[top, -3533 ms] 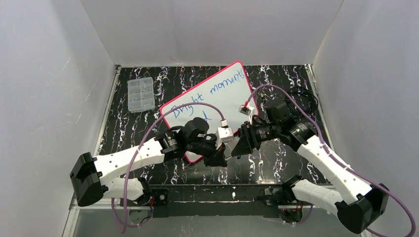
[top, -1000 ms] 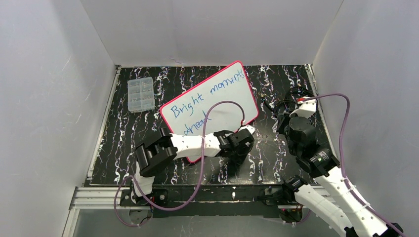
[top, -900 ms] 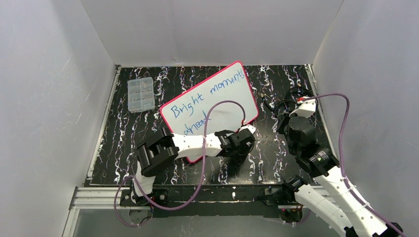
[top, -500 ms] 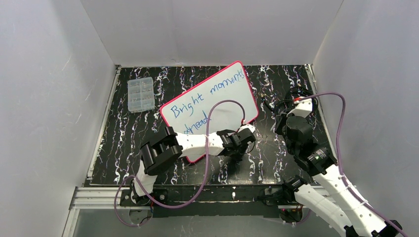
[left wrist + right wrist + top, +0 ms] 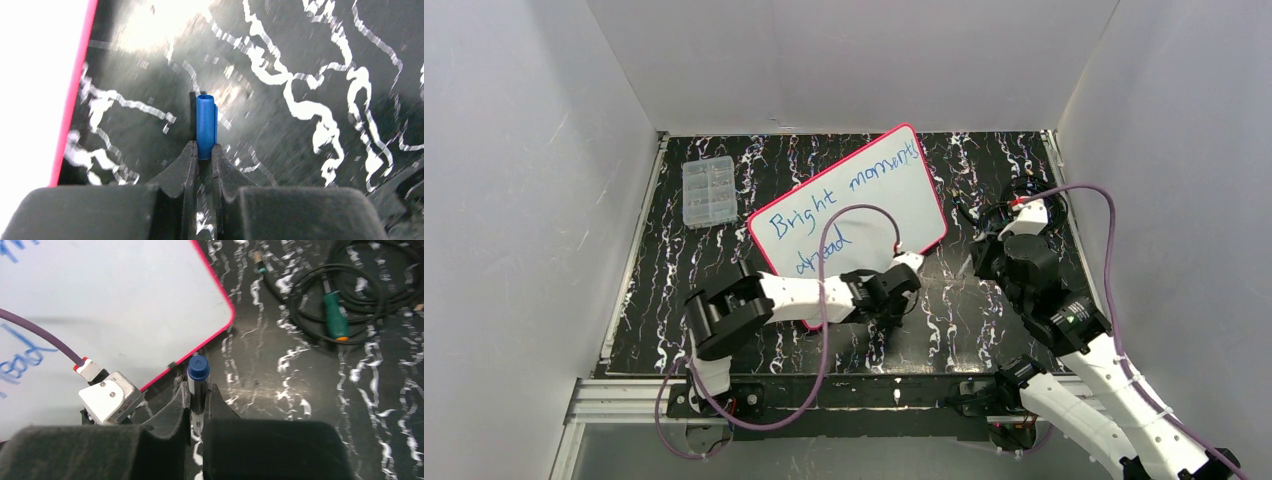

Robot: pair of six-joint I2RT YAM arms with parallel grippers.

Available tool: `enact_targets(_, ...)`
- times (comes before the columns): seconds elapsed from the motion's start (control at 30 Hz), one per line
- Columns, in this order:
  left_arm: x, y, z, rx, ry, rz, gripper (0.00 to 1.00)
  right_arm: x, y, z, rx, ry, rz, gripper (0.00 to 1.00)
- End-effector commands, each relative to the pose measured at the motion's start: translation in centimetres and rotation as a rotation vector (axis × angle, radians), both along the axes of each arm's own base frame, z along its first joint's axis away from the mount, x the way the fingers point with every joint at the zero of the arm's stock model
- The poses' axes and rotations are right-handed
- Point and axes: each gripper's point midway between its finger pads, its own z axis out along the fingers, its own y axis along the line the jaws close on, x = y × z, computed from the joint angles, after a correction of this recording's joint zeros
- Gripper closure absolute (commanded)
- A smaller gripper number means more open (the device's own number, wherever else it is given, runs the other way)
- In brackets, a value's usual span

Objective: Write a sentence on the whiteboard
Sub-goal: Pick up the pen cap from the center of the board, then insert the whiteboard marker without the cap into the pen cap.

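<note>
The whiteboard (image 5: 879, 195) lies tilted on the black marbled table, white with a pink-red rim. The sentence (image 5: 844, 195) is on it in blue script, "Bright moments" above "ahead". My left gripper (image 5: 882, 318) hangs off the board's near right corner. In the left wrist view this gripper (image 5: 202, 150) is shut on a small blue cap (image 5: 206, 122) standing over the table, with the whiteboard's rim (image 5: 75, 95) to its left. My right gripper (image 5: 198, 390) is shut on a marker (image 5: 198, 377) whose blue end points away, beside the whiteboard's corner (image 5: 220, 325).
A clear compartment box (image 5: 709, 190) sits at the back left. A coil of black cable (image 5: 350, 290) with a green-handled tool (image 5: 334, 315) lies at the right. The left wrist's white camera block (image 5: 107, 395) is close to my right gripper. White walls enclose the table.
The left gripper has closed on the blue cap and its arm has drawn slightly left and nearer. The right arm has shifted a little leftward with the marker.
</note>
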Motion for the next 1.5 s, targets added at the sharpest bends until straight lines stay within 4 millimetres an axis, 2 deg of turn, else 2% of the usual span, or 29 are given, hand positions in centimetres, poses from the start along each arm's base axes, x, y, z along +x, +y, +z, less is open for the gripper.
enact_targets(0.0, -0.2, 1.7, 1.8, -0.118, -0.096, -0.041, 1.0, -1.2, 4.0, 0.9, 0.134, 0.066, 0.176, 0.99)
enact_targets(0.13, -0.9, 2.4, 3.3, -0.218, -0.171, -0.128, 1.0, -1.9, 6.2, -0.1, 0.187, 0.135, 0.265, 0.99)
enact_targets(0.3, -2.8, 2.4, 5.4, -0.361, -0.226, -0.233, 1.0, -2.1, 9.0, 0.3, 0.303, 0.162, 0.354, 0.99)
enact_targets(0.6, -4.2, 3.1, 7.6, -0.468, -0.272, -0.288, 1.0, -2.8, 10.9, -1.9, 0.402, 0.216, 0.416, 0.99)
enact_targets(0.77, -4.7, 2.9, 8.4, -0.505, -0.285, -0.305, 1.0, -3.0, 11.0, -3.4, 0.384, 0.244, 0.424, 0.99)
enact_targets(1.47, -5.8, 2.4, 9.8, -0.549, -0.319, -0.338, 1.0, -2.6, 10.6, -4.4, 0.375, 0.252, 0.39, 0.99)
